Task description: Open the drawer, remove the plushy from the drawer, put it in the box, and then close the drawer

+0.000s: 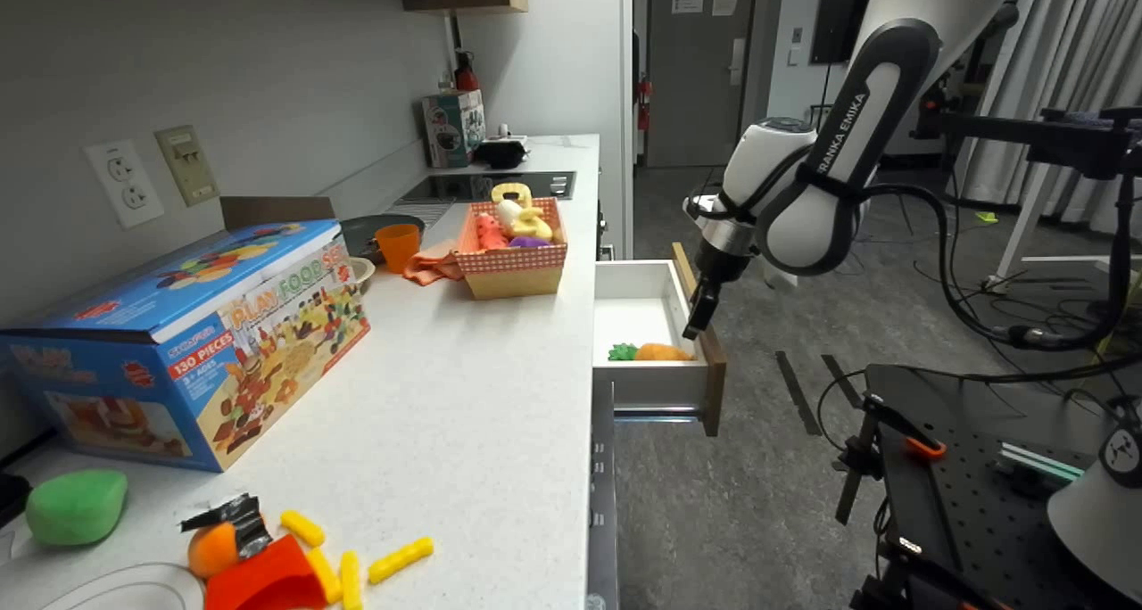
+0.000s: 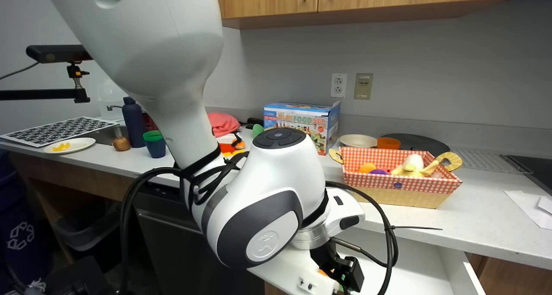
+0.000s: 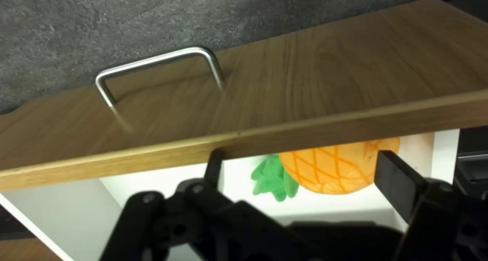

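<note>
The drawer (image 1: 656,389) is pulled out from under the counter, its wooden front and metal handle facing the floor side in the wrist view. Inside lies the plushy (image 3: 324,173), an orange pineapple shape with green leaves; the drawer front (image 3: 305,81) covers part of it in the wrist view. Above the drawer, near the front panel, hangs my gripper (image 3: 300,156), its fingers wide apart with nothing held. It also shows at the drawer in an exterior view (image 1: 699,311). The box, a basket with red checked lining (image 2: 401,196), sits on the counter with toys in it.
On the counter (image 1: 500,396) stand a large blue toy carton (image 1: 205,351), an orange cup (image 1: 398,244) and a dark pan (image 2: 416,145). Loose yellow pieces and a green toy (image 1: 76,506) lie near its end. The counter's front edge overhangs the drawer's back.
</note>
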Controlling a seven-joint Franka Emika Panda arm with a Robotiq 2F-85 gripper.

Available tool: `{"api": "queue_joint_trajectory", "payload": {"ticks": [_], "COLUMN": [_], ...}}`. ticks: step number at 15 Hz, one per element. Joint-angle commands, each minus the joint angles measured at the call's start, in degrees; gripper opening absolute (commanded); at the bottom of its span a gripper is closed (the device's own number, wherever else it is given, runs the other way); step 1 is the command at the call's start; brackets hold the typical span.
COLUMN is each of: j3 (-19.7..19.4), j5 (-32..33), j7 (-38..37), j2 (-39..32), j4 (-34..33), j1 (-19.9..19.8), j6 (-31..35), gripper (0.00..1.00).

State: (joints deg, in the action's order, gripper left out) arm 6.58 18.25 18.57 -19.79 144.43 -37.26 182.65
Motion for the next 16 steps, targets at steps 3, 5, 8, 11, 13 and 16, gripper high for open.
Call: {"api": "queue_joint_trajectory", "payload": {"ticks": [3, 5, 8, 11, 13, 16], "j3": [-0.64, -0.64, -0.64, -0.64, -7.16, -16.69], "j5": [0.00, 0.01, 0.01, 0.01, 0.33, 2.34], "j7": [-0.01, -0.01, -0.01, -0.01, 2.98, 4.89], "j2": [0.20, 0.19, 0.19, 0.19, 1.22, 1.86], "j4": [-0.69, -0.81, -0.81, -0.81, 2.74, 3.36], "j1": [1.44, 1.45, 1.45, 1.45, 5.17, 12.05], "j6": [-2.18, -2.29, -2.29, -2.29, 2.73, 7.85], "gripper": [1.00, 1.00, 1.00, 1.00, 1.00, 1.00]}}
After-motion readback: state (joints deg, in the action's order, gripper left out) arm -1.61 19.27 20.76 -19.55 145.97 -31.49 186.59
